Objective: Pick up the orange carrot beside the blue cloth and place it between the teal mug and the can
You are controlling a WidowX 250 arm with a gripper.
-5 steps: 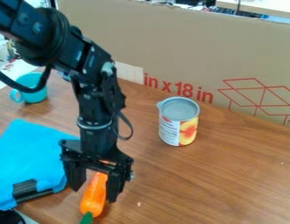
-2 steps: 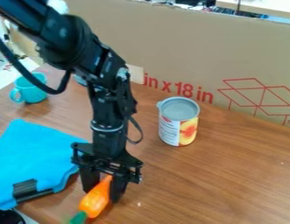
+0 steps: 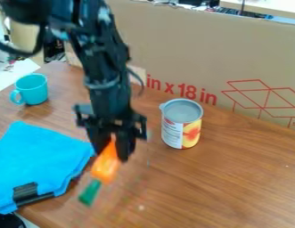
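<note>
Your arm [image 3: 102, 53] hangs on the camera's left of the can [image 3: 182, 123], its pincer [image 3: 113, 153] pointing down.

From the top left of the camera view, your arm bends at a bulky upper joint, then drops steeply, leaning slightly toward the can at its lower end. You have the pincer near the can but apart from it, its two black fingers closed in on a grip, fingertips a little closer to the camera than the can.
</note>
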